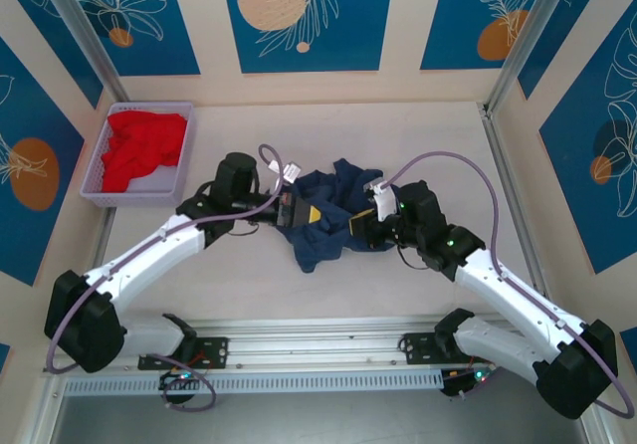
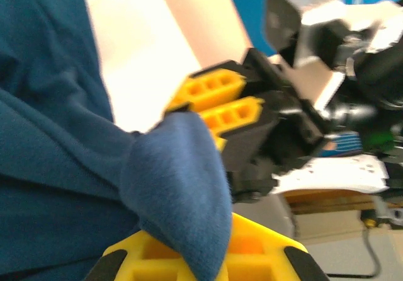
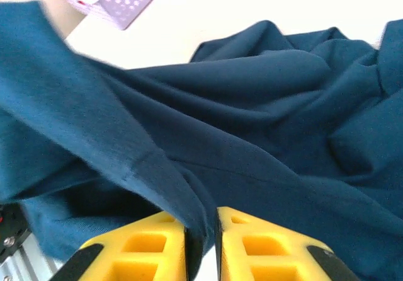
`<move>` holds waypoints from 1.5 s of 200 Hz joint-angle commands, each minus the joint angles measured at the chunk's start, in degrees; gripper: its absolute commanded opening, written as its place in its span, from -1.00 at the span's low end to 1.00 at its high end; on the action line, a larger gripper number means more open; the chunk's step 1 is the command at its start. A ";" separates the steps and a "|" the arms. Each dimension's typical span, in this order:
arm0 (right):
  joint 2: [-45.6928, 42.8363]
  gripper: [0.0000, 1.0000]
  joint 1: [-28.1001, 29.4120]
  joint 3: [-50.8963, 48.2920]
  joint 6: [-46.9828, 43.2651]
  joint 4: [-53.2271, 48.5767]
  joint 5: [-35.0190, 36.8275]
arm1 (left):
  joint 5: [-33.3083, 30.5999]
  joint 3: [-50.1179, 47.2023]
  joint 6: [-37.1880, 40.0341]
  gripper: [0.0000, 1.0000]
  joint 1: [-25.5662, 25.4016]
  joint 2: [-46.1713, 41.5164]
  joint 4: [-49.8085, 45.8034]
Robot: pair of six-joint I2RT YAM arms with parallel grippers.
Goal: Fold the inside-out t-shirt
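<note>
My left arm (image 1: 149, 255) and right arm (image 1: 513, 300) wear white shells with black joints and bulky black bases. A lilac cable (image 1: 438, 155) loops along each. My fingers (image 3: 141, 249) are yellow plastic, moulded with square hollows, on black mounts.

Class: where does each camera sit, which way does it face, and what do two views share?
Top external: above and behind, looking down; both arms reach the t-shirt.
Left wrist: on left arm, faces the right end effector across the t-shirt; own yellow finger low.
Right wrist: on right arm, faces over the t-shirt toward the basket; own fingers pinch it.
Shared: top and right wrist both show the basket.
</note>
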 commanded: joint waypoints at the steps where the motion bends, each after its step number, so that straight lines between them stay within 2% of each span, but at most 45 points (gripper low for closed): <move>1: 1.84 -0.53 0.55 3.06 -1.11 -4.80 5.88 | 8.05 -1.54 -7.34 -1.00 0.66 -2.17 7.96; 24: 4.62 -0.46 0.63 7.29 -0.10 -11.22 9.50 | 8.59 -3.34 -10.44 -1.00 1.27 -2.76 12.79; 52: 3.56 -0.39 0.63 9.23 -1.29 -14.90 7.13 | 6.07 -3.78 -9.90 -1.00 1.48 -2.45 12.12; 89: -4.88 -0.17 0.02 6.23 -5.31 -10.98 -5.08 | 5.03 -3.85 -10.38 -1.00 1.72 -1.74 11.83; 129: -8.50 -0.04 0.02 5.04 -6.13 -4.98 -12.38 | 4.79 -3.35 -9.41 -1.00 1.65 -1.58 10.03; 156: -5.73 -0.04 0.04 5.00 -4.65 0.34 -18.68 | 4.84 -3.37 -8.97 -1.00 1.68 -1.64 9.45; 212: 1.23 -0.09 0.10 5.38 -3.74 5.71 -22.96 | 4.93 -3.19 -8.12 -1.00 1.74 -2.59 8.48; 242: 2.50 -0.27 0.37 4.68 -3.43 6.57 -22.97 | 4.76 -3.10 -7.45 -1.00 1.65 -2.93 7.60; 300: 3.63 -0.26 0.49 3.24 -4.19 6.44 -21.57 | 4.93 -2.84 -7.17 -1.00 1.65 -3.19 7.36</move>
